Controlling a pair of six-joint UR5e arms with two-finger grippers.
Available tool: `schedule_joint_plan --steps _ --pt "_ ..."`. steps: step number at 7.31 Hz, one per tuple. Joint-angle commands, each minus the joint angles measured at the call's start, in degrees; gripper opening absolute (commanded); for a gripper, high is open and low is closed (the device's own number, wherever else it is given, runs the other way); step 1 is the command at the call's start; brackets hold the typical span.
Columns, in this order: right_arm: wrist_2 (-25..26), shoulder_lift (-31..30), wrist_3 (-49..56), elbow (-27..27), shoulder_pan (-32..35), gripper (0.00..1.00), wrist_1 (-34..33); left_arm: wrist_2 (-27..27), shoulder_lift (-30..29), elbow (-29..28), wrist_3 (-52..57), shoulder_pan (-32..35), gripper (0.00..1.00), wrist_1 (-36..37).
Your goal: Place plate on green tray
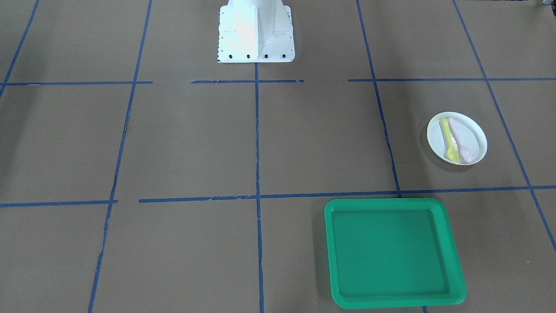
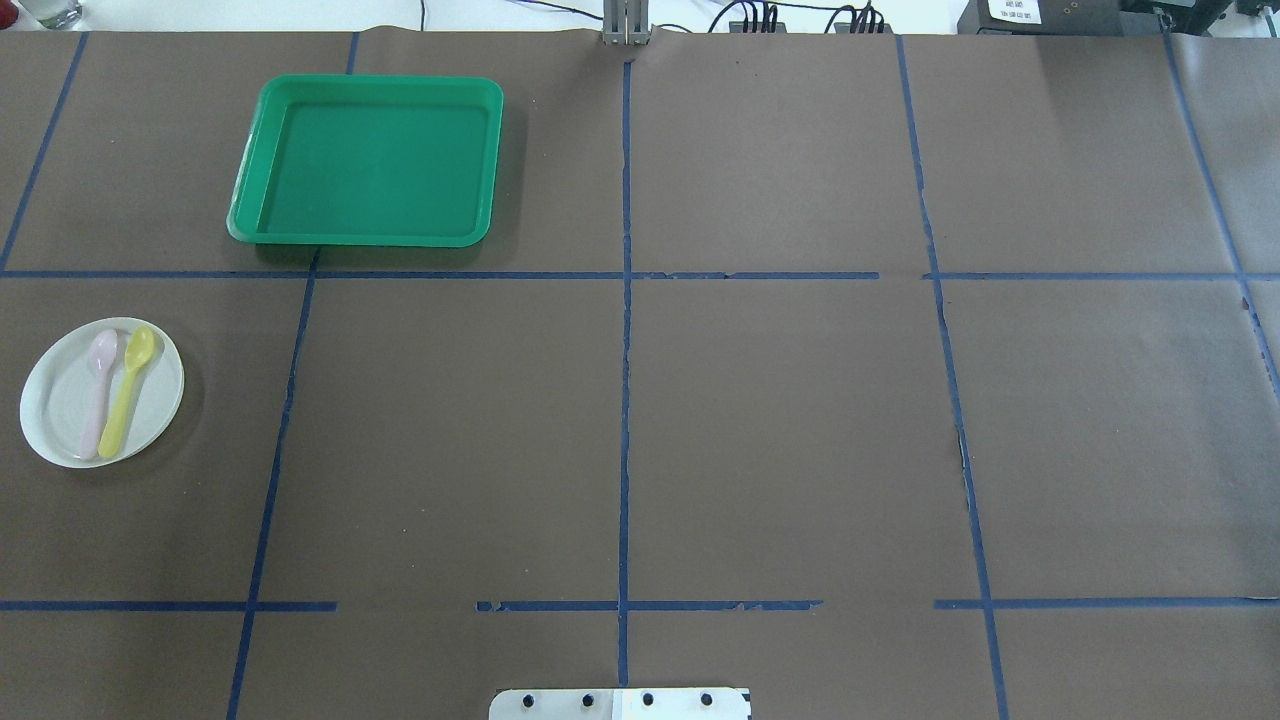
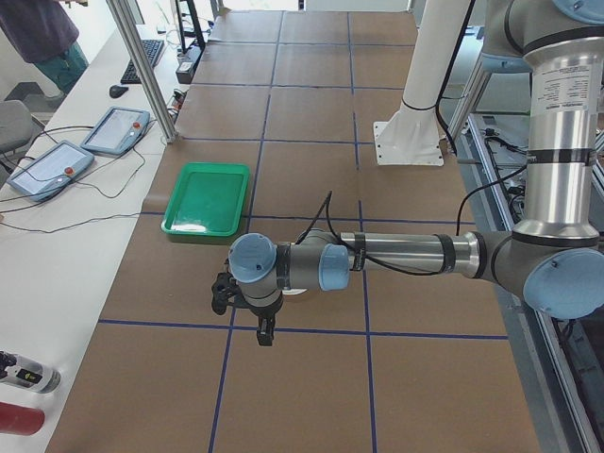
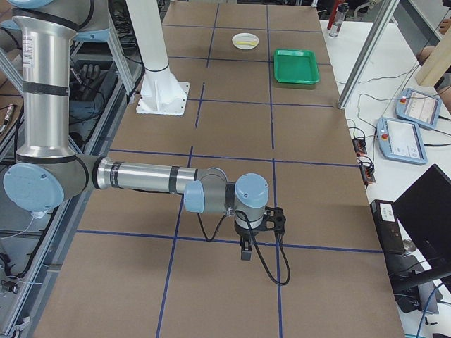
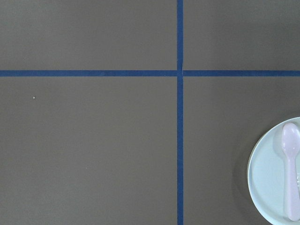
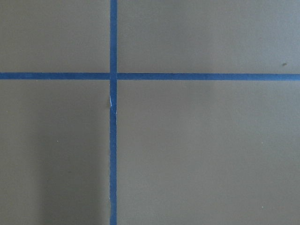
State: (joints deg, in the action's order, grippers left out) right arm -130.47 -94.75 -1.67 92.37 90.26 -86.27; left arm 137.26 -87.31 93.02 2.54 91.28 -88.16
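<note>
The white plate [image 1: 435,134] lies on the brown table and carries a yellow spoon [image 1: 449,141] and a pink spoon [image 1: 459,139]. It shows at the left of the overhead view [image 2: 60,400] and at the lower right edge of the left wrist view [image 5: 269,173]. The green tray [image 1: 391,248] is empty and lies apart from the plate, also in the overhead view [image 2: 370,160]. My left gripper [image 3: 255,316] hangs above the table near the plate. My right gripper [image 4: 246,243] hangs over bare table far from both. I cannot tell whether either is open or shut.
The white robot base [image 1: 256,32] stands at the table's middle edge. Blue tape lines [image 2: 625,300] divide the brown cover into squares. Two teach pendants [image 3: 113,127] lie on the side bench beyond the tray. A person [image 3: 42,38] stands there.
</note>
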Motion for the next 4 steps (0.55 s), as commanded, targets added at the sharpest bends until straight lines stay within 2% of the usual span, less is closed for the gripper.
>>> schedule_joint_plan --steps 1,4 --pt "-0.05 0.00 0.00 0.00 0.00 1.00 0.05 0.03 0.03 -0.04 0.44 -0.13 1.00 -0.08" --pt "-0.05 0.00 0.00 -0.09 0.00 1.00 0.05 0.20 -0.23 0.84 -0.08 -0.13 1.00 -0.17"
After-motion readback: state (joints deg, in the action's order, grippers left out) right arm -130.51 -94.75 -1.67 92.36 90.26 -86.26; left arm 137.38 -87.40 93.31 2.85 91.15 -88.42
